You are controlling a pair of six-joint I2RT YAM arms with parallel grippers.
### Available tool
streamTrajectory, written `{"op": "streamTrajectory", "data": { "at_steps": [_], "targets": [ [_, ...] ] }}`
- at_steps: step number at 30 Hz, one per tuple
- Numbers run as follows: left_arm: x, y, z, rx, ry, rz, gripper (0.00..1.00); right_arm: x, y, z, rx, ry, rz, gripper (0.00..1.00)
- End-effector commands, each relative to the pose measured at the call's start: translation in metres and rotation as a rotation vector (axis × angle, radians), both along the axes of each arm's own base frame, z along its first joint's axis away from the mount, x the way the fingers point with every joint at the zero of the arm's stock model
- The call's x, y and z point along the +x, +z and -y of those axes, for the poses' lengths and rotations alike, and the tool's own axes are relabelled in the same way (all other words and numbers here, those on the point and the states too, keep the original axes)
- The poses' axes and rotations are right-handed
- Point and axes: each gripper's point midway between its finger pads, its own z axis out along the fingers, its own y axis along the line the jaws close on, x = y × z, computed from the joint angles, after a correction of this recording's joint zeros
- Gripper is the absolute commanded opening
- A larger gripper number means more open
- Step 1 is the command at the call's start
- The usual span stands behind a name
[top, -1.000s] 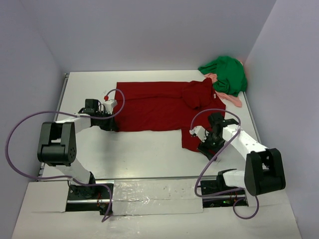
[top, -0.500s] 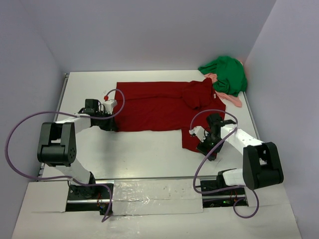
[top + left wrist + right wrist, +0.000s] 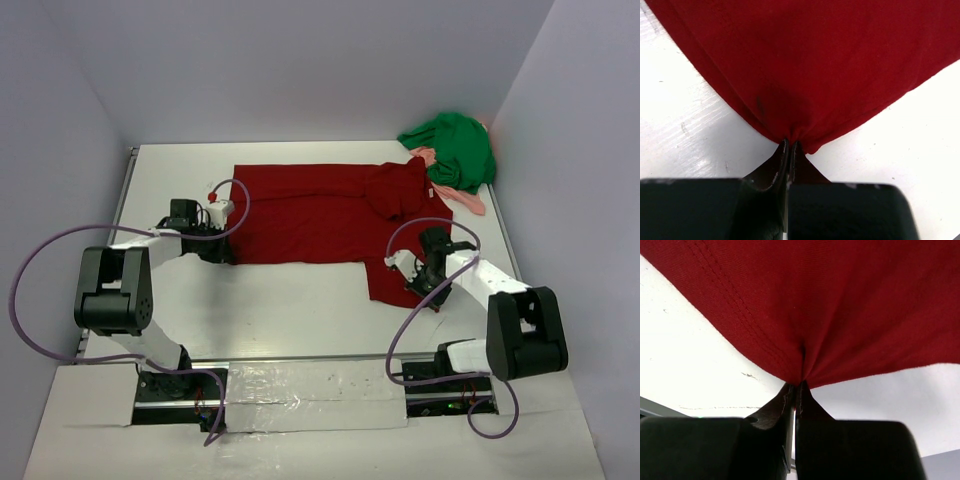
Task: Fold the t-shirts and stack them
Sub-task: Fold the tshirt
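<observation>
Two grippers, both pinching the dark red t-shirt (image 3: 320,215), which lies spread flat across the middle of the white table (image 3: 290,300). Your left gripper (image 3: 790,146) has its jaws pressed together on the shirt's near left corner, where the cloth gathers into small pleats at the fingertips. Your right gripper (image 3: 798,385) is clamped the same way on the shirt's near right hem, beside a double row of stitching (image 3: 725,300) that runs along the edge. The shirt's far right part is folded over onto itself. Beyond the shirt's far right corner, the green t-shirt (image 3: 455,148) sits crumpled against the wall (image 3: 530,110). The salmon-pink cloth (image 3: 468,200) shows from under the green one, just beside the red shirt's right edge.
</observation>
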Motion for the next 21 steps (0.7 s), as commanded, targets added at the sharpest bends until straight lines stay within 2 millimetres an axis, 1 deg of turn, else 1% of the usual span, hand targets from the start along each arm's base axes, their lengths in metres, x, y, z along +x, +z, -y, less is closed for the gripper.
{"op": "streamTrajectory", "data": {
  "at_steps": [1,4,6,8,9,11,12,13,14,16,17,19,20,21],
  "targets": [
    [0.004,0.015,-0.001,0.012,-0.006,0.053,0.00,-0.001,0.003,0.004,-0.004,-0.016,0.022,0.00],
    [0.003,0.023,-0.001,0.012,-0.004,0.071,0.00,0.003,0.016,0.004,-0.002,-0.018,0.066,0.00],
    [0.001,0.030,-0.002,0.014,0.001,0.084,0.00,0.006,0.031,0.003,0.006,-0.023,0.112,0.00],
    [0.000,0.037,-0.003,0.017,0.003,0.096,0.00,0.006,0.040,0.003,0.008,-0.021,0.124,0.00],
    [0.000,0.045,-0.002,0.014,0.003,0.113,0.00,0.004,0.048,0.003,0.009,-0.022,0.127,0.00],
    [-0.004,0.051,-0.003,0.018,0.005,0.115,0.00,0.004,0.060,0.004,0.012,-0.018,0.161,0.00],
    [-0.006,0.059,-0.003,0.016,0.006,0.135,0.00,-0.002,0.065,0.003,0.019,-0.015,0.151,0.00],
    [-0.010,0.062,-0.004,0.016,0.006,0.131,0.00,0.000,0.076,0.002,0.029,-0.015,0.188,0.00],
    [-0.012,0.066,-0.004,0.017,0.008,0.133,0.00,-0.002,0.081,0.000,0.035,-0.011,0.195,0.00],
    [-0.016,0.079,-0.004,0.012,0.005,0.158,0.00,-0.007,0.096,-0.002,0.055,-0.011,0.217,0.00],
    [-0.022,0.081,-0.004,0.014,0.003,0.146,0.00,-0.010,0.100,-0.002,0.059,-0.011,0.225,0.00],
    [-0.021,0.097,-0.009,0.032,0.023,0.213,0.00,-0.017,0.112,-0.004,0.074,-0.003,0.243,0.00],
    [-0.026,0.101,-0.010,0.040,0.018,0.210,0.00,-0.020,0.115,-0.004,0.078,-0.002,0.246,0.00],
    [-0.027,0.112,-0.010,0.040,0.011,0.229,0.00,-0.026,0.119,-0.005,0.088,0.000,0.236,0.00]
  ]
}}
